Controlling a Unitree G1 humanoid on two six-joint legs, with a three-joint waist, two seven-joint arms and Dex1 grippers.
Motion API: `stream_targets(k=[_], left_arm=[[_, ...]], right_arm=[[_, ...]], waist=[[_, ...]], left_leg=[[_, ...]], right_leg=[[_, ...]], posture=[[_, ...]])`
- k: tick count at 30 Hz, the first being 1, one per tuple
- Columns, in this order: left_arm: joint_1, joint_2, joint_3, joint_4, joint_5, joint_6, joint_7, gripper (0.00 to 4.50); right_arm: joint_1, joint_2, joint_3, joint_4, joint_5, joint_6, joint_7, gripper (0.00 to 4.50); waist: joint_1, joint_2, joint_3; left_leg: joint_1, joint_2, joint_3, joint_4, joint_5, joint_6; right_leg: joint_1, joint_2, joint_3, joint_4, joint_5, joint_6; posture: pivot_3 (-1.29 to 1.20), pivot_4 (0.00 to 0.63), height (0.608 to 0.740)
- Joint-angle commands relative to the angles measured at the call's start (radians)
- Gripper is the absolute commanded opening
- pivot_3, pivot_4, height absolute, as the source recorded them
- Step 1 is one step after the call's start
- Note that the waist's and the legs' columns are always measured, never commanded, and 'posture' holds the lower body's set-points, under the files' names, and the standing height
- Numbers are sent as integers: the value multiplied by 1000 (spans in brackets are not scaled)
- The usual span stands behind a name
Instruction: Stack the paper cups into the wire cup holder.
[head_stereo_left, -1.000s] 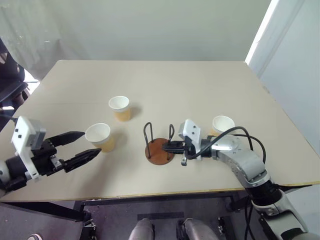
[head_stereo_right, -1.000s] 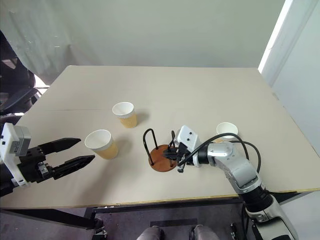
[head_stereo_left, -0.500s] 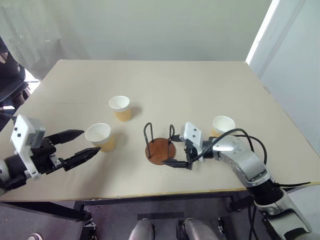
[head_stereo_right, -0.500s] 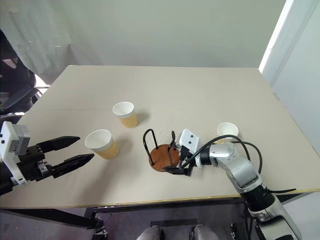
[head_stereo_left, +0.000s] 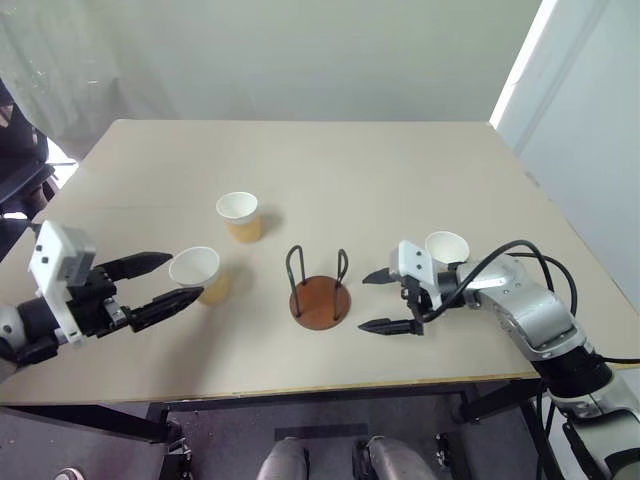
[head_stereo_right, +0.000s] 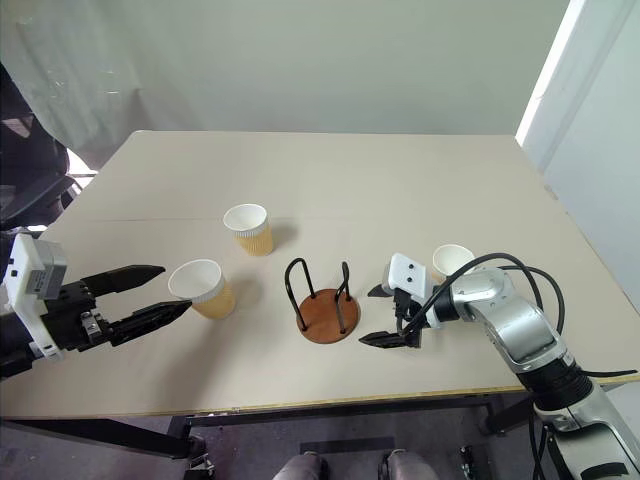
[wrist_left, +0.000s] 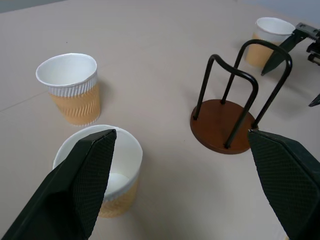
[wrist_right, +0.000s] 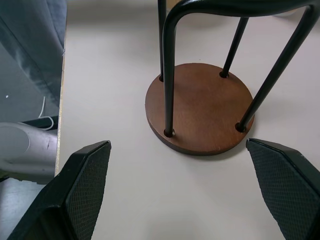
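The wire cup holder (head_stereo_left: 321, 301) stands upright and empty at the table's middle front, brown disc base under two dark wire loops. Just to its right my right gripper (head_stereo_left: 362, 303) is open, clear of the base; its wrist view looks onto the base (wrist_right: 200, 107) between both fingers (wrist_right: 75, 195). One paper cup (head_stereo_left: 446, 248) stands behind that gripper. A second paper cup (head_stereo_left: 238, 215) sits further back on the left. The third paper cup (head_stereo_left: 203, 275) stands at the tips of my open left gripper (head_stereo_right: 176, 288), partly between the fingers (wrist_left: 75, 190) and not squeezed.
The beige table's front edge (head_stereo_left: 330, 382) runs close below both grippers. A dark chair (head_stereo_right: 30, 190) stands off the table's left side. The black cable (head_stereo_left: 500, 262) loops over my right forearm. The far half of the table is bare.
My right gripper, shut at the holder's right wire a second ago, has opened and drawn back to the right. The holder stays upright in place. The left gripper has shifted slightly.
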Motion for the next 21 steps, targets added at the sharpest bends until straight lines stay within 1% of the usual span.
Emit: stream_targets(k=[1,11,14,17,21], left_arm=[[-8,13,18,-2,2,-19,-13,4500],[12,7,32,-2,6,-18,-34,4500],[33,17,54,-11,-6,-3,-60,4500],[43,35,75,-10,-21,13,-84,4500],[51,66,81,-2,-25,25,-127,4500]], right_arm=[[-3,-24,-3,-51,25,6,37,4471],[-37,-90,-22,-57,55,19,130,4471],[-78,-155,-70,-53,85,34,186,4471],[-99,-231,-116,-68,147,56,259,4471],[-149,-307,-145,-28,127,-2,302,4471]], waist=[[0,0,0],[0,0,0],[0,0,0],[3,0,0],[4,-1,0]], left_leg=[[0,0,0,0,0,0],[0,0,0,0,0,0],[-1,0,1,0,0,0],[-2,0,1,0,0,1],[-3,0,1,0,1,1]], right_leg=[[0,0,0,0,0,0],[0,0,0,0,0,1],[0,0,1,0,0,1],[0,0,1,0,-2,2],[0,0,1,0,-4,2]], posture=[[0,150,740],[0,150,740],[0,150,740],[0,150,740],[0,150,740]])
